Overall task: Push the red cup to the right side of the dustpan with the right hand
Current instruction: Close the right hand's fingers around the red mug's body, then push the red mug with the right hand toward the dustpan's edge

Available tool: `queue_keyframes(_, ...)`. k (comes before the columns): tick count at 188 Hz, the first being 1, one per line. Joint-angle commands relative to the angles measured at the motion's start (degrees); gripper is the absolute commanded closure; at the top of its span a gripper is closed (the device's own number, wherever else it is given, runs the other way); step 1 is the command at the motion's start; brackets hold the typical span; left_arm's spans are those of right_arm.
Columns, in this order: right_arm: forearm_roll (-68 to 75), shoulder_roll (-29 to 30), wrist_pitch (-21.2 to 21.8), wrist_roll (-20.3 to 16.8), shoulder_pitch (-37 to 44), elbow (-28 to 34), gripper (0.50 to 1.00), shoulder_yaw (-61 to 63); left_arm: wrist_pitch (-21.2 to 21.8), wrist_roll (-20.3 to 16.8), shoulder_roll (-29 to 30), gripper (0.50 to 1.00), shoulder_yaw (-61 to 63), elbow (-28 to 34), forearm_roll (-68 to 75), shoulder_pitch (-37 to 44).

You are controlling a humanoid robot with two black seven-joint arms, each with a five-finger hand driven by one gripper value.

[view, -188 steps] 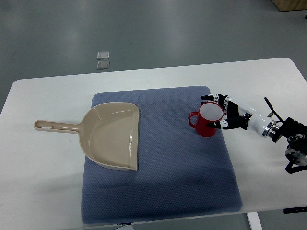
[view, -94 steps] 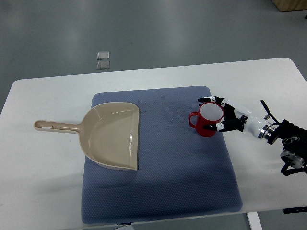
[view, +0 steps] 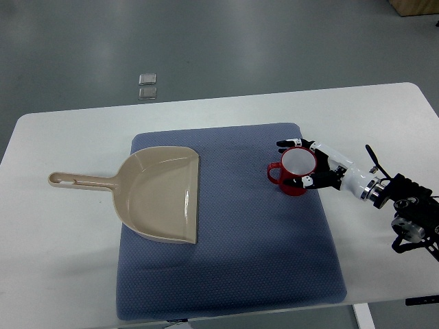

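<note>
A white table (view: 62, 274) seen from above carries a blue-grey mat (view: 260, 260) across its middle. On the mat's left half lies a beige dustpan (view: 161, 195), its open mouth facing the mat's centre and its handle reaching out over the mat's left edge onto the table. Near the mat's right edge, toward the far corner, a red cup (view: 295, 173) stands upright, its handle pointing at the dustpan. The right hand (view: 321, 170) comes in from the table's right edge, and its fingers (view: 288, 144) are spread around the cup's right side, cupping the wall rather than gripping it. The left arm is not visible. Bare mat separates the cup from the dustpan's mouth, so most of the push appears left to do.
</note>
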Motion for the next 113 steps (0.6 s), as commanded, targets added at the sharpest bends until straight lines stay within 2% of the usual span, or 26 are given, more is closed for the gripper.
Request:
queue_keyframes(1,0.00,0.55,-0.48,0.00,0.21,-0.71,0.587,-0.08,0.01,0.00,0.00,0.500,0.01,0.00,0.00,-0.01)
queue_keyframes(44,0.00,1.61,-0.48,0.00,0.57,-2.65,0.591,0.01,0.10,0.00,0.00,0.500,0.01,0.00,0.00,-0.01)
queue_keyframes(80,0.00,2.40,-0.48,0.00,0.57,-2.65,0.644,0.01,0.01,0.00,0.00,0.500,0.01,0.00,0.00,-0.01)
queue_keyframes(113,0.09,3.28,-0.48,0.00,0.74,-2.65,0.658,0.09,0.01,0.00,0.00,0.500,0.01,0.00,0.00,-0.01)
